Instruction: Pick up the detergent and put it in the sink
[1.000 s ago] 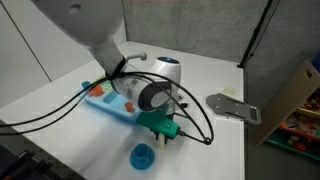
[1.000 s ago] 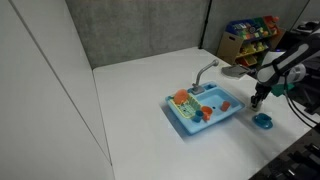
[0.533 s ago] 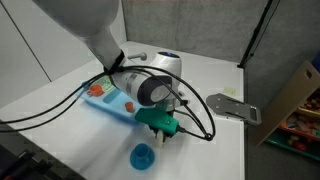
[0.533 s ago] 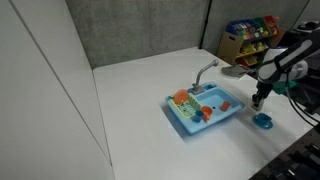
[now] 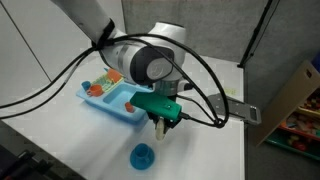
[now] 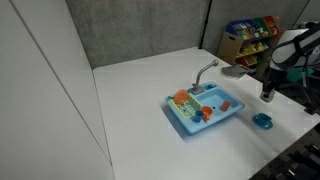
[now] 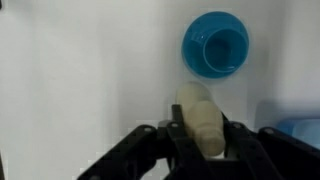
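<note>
Detergent (image 7: pixel 203 120): small cream-white bottle, faintly yellowish, clamped between the 2 fingers (image 7: pixel 178 136) of the gripper (image 7: pixel 203 138). In the wrist view its rounded end sticks out past the fingertips. In an exterior view it shows as a pale stub (image 5: pixel 160 131) under the green-cased gripper (image 5: pixel 160 122), apparently lifted off the table (image 5: pixel 215 145).

Gripper: jaws closed to the bottle's width, 1 finger on each side, nothing else in them. In an exterior view it hangs (image 6: pixel 267 93) above and just behind the blue round dish (image 6: pixel 263 120), off the sink's end.

Sink (image 5: pixel 112 98): light-blue rectangular toy basin, 2 compartments, flat on the table, well apart from the bottle. Grey faucet (image 6: pixel 205 72) at its rear edge. Orange items (image 6: pixel 181 97) lie inside it. A corner shows at the right edge of the wrist view (image 7: pixel 300 130).

Blue round dish (image 7: pixel 216 47): open side up, on the table, beyond the bottle's tip in the wrist view; near the gripper in an exterior view (image 5: pixel 143 156).

Grey flat plate (image 5: pixel 233 108): on the table past the gripper.

Shelf of coloured toys (image 6: pixel 250 38): background.
</note>
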Motion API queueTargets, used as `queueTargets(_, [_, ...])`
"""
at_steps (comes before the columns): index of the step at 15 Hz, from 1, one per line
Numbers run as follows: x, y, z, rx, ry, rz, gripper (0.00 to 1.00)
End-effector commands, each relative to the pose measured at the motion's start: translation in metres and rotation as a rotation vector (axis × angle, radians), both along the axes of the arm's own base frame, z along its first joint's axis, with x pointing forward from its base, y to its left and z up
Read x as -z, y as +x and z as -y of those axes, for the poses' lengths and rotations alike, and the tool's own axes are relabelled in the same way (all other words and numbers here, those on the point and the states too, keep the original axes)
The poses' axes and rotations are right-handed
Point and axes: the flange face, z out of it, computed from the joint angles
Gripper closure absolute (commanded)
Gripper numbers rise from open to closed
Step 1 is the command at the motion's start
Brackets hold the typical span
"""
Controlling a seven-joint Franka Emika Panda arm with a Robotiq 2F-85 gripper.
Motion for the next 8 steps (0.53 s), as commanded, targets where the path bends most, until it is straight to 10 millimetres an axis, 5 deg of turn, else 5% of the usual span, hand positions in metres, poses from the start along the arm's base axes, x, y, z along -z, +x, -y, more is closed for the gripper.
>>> queueTargets(1, [-0.041,-0.012,-0.002,0.020,-0.004,-0.015,0.91])
queueTargets(2, [-0.047,-0.014,-0.001,0.023,0.001,-0.017,0.91])
queueTargets(3, [-0.030,-0.005,0.002,0.014,0.007,-0.007,0.68])
queueTargets(8, [-0.041,-0.009,0.002,0.021,0.011,-0.009,0.68])
